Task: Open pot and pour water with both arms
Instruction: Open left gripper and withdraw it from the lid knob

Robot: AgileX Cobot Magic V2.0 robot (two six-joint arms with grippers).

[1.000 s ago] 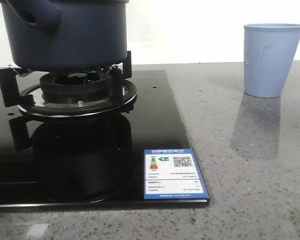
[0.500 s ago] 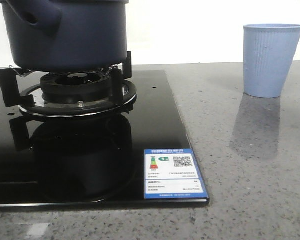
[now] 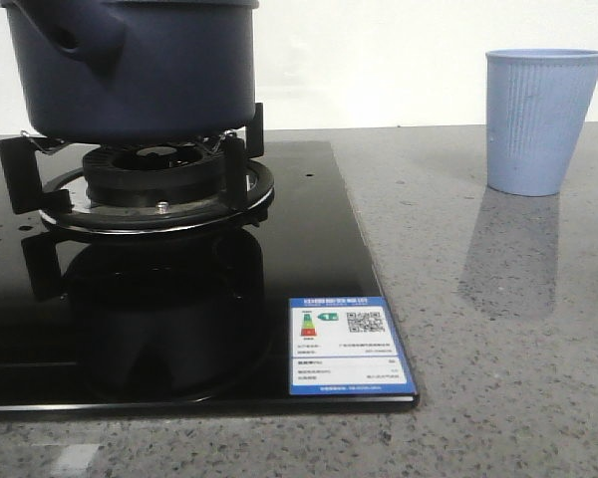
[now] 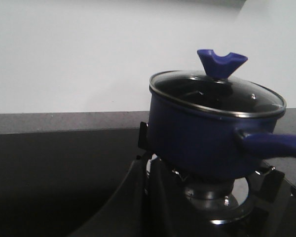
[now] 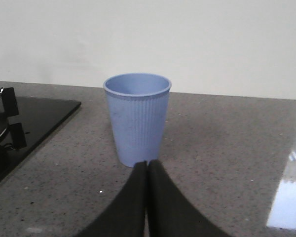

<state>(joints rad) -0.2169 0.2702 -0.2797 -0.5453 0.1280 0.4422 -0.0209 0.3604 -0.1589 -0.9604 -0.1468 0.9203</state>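
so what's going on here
Nothing is being handled yet. The pot sits on the burner with its lid still on, seen from the left wrist. The right gripper, jaws shut, points at the cup standing upright on the counter beside the cooktop. No pouring has begun.

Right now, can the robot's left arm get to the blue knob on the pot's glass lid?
Probably yes. From the left wrist view, the bright blue notched knob stands clear on top of the glass lid of the dark navy-blue round pot, with only bare wall behind. Nothing blocks the way to it.
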